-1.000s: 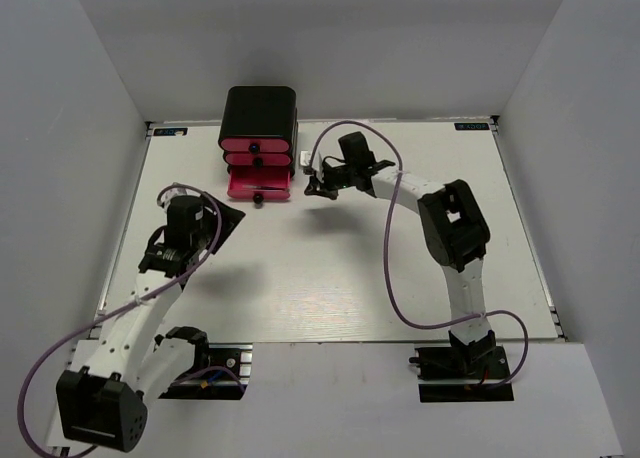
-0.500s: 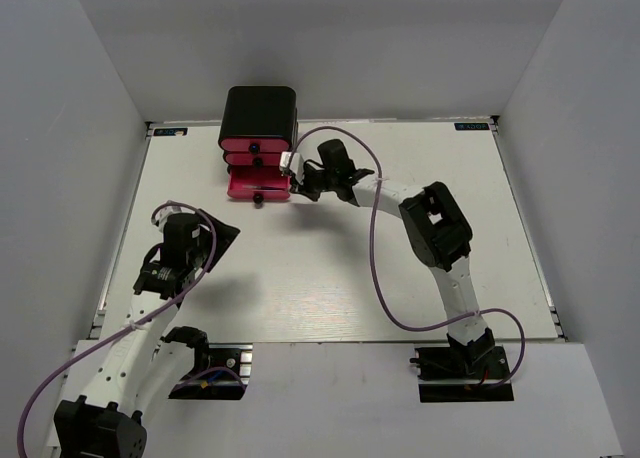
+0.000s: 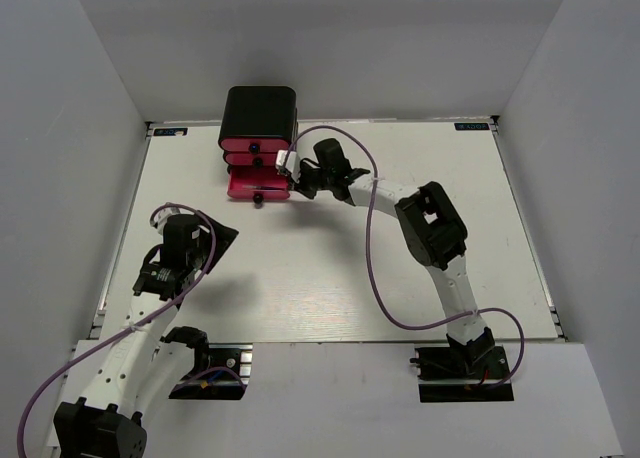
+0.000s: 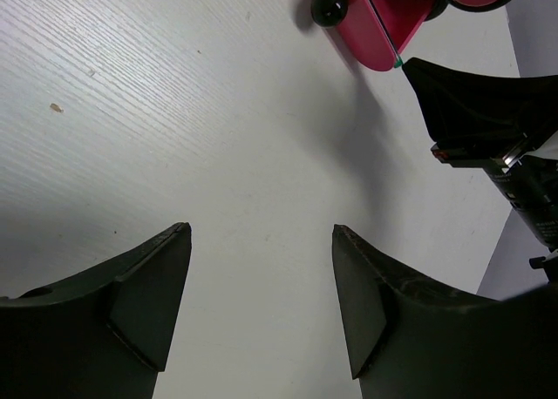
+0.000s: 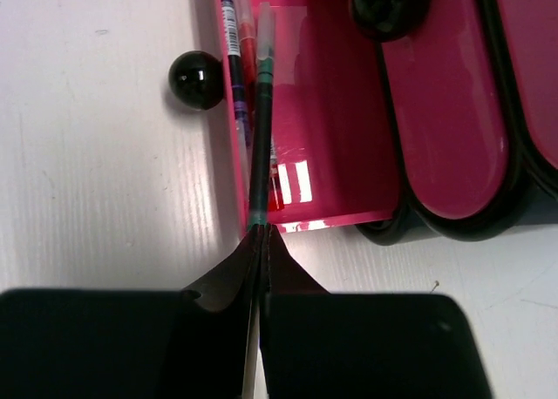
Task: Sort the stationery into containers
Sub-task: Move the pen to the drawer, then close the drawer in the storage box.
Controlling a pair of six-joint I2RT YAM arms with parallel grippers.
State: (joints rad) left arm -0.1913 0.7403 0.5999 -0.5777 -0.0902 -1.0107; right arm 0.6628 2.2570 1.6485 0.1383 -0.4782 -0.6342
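Note:
The black cabinet (image 3: 260,110) stands at the far edge of the table with three pink drawers. The bottom drawer (image 3: 258,184) is pulled out. My right gripper (image 3: 298,182) is shut on a thin dark pen with green bands (image 5: 261,129). It holds the pen lengthwise over the open drawer (image 5: 331,146), just inside its front wall. A dark pen (image 5: 229,29) and a red-and-clear pen (image 5: 247,24) lie in that drawer. My left gripper (image 3: 218,238) is open and empty over bare table in the left wrist view (image 4: 261,242).
The open drawer's black knob (image 5: 195,79) sticks out toward the table. The middle drawer (image 5: 445,111) is closed, its knob (image 5: 389,7) above. The left wrist view shows the drawer corner (image 4: 384,33) and my right gripper (image 4: 479,111) beyond it. White walls enclose the table (image 3: 400,268).
My right gripper has moved left with the pen, from beside the cabinet to over the open bottom drawer. My left arm has drawn back a little toward its base.

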